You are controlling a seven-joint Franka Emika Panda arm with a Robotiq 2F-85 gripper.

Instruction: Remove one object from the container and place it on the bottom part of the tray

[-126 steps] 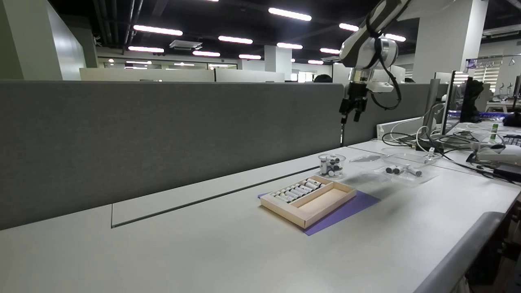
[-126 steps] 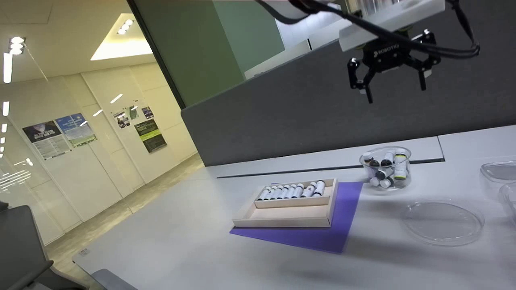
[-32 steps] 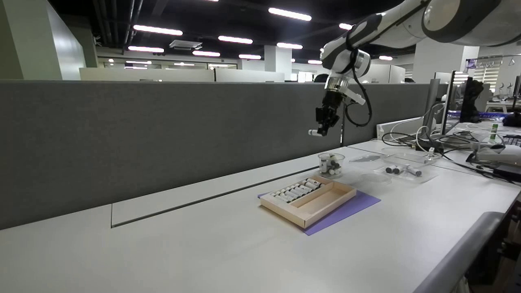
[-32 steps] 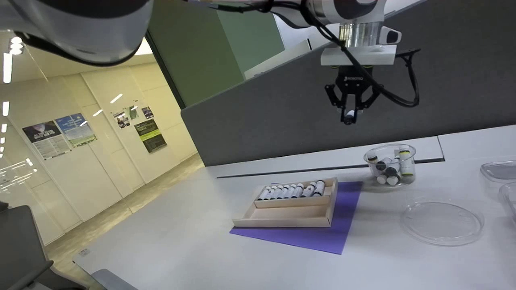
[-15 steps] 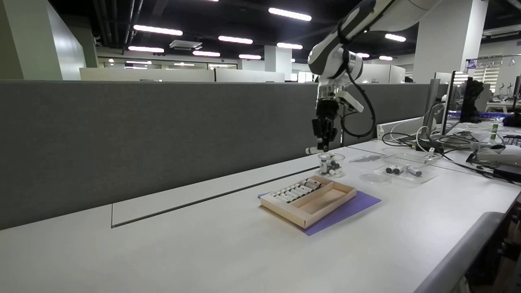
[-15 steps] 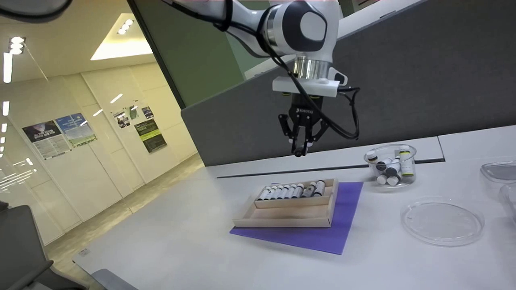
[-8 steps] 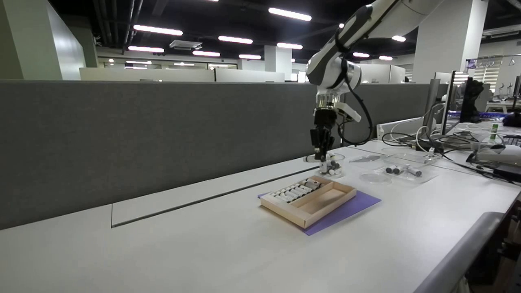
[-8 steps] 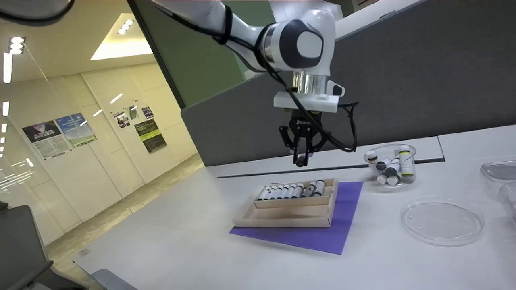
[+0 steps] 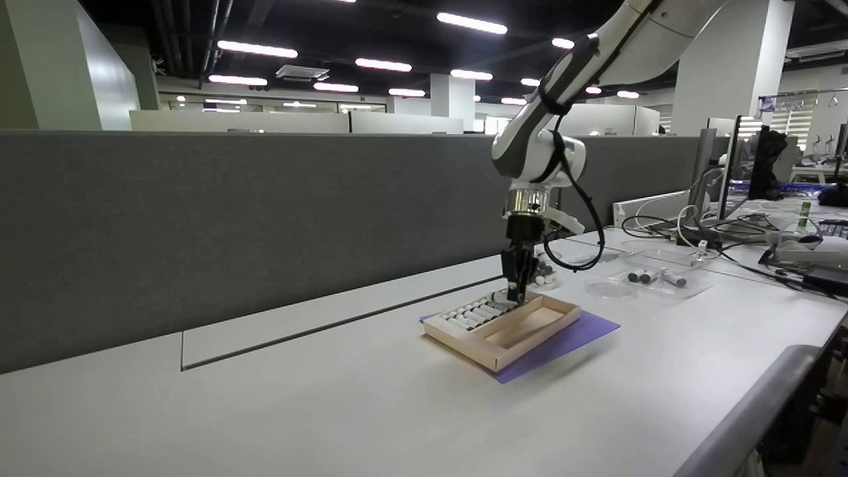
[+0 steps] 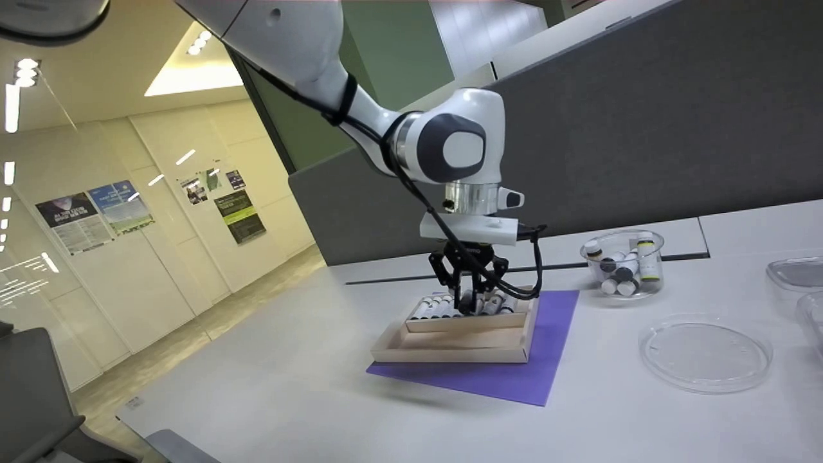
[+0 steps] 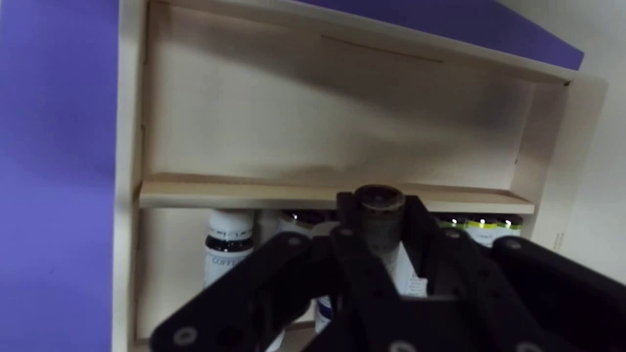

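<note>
A small white-labelled bottle (image 11: 380, 225) with a dark end is held between the black fingertips of my gripper (image 11: 377, 205), which is shut on it. In both exterior views the gripper (image 10: 469, 302) is low at the narrow compartment of the light-wood tray (image 10: 450, 355). Several similar bottles (image 11: 481, 232) lie there in a row, some hidden by the fingers. Whether the held bottle touches them I cannot tell. Beyond a wooden divider (image 11: 220, 195) lies the tray's wide compartment (image 11: 303, 112). The clear round container (image 10: 620, 263) with several bottles stands beside the tray.
Under the tray is a purple sheet (image 10: 540, 373). A clear round lid (image 10: 706, 357) lies near the container. Behind the desk rises a grey partition (image 10: 675, 141). A clear pack (image 9: 656, 277) with several bottles and some cables (image 9: 662, 228) lie farther along.
My gripper, open at first above the container, has since shut on a bottle and swung over the tray. In the last second it has come down with it to the row of bottles.
</note>
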